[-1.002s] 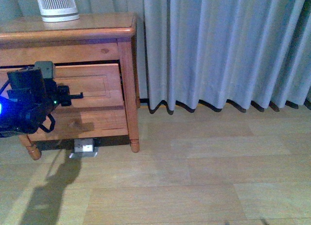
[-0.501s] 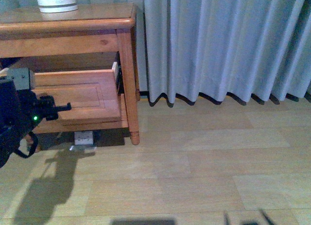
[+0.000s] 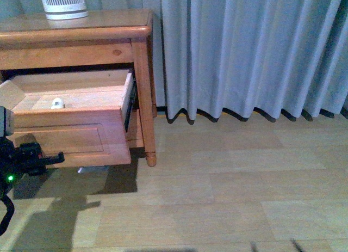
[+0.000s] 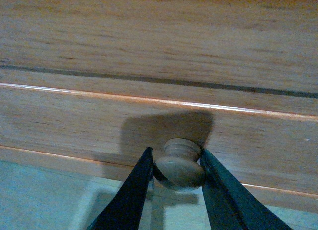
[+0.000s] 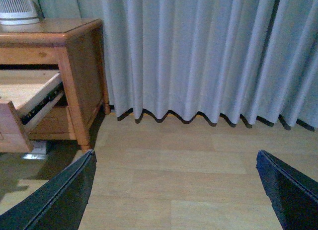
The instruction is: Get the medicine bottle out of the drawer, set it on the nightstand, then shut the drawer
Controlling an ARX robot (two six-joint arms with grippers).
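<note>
Left gripper [image 4: 176, 158] is pinched on the drawer's round wooden knob [image 4: 180, 171], one black finger on each side. Right gripper [image 5: 174, 190] is spread wide over bare floor, holding nothing.

The drawer [image 3: 70, 137] is pulled well out and the medicine bottle [image 3: 57, 104] sits inside on the pale bottom, at about 9 o'clock in the front view. It's too small for me to say if it's standing or lying down.

My worries:
- The knob is a smooth turned mushroom shape and the fingers are slick and tapered, so an off-axis tug could pop the grip.
- The metal runner [image 5: 42, 98] looks close to fully extended. More pulling might drop the drawer off it, or jolt the bottle and send it rolling.
- The little white cylinder is light, so it's easy to knock over or squirt out of a pinch.
- The nightstand [image 3: 76, 31] top is glossy honey wood with a rounded edge, and a white slatted device [image 3: 63, 4] takes up the 11 o'clock corner. I'd set the bottle down away from the rim.
</note>
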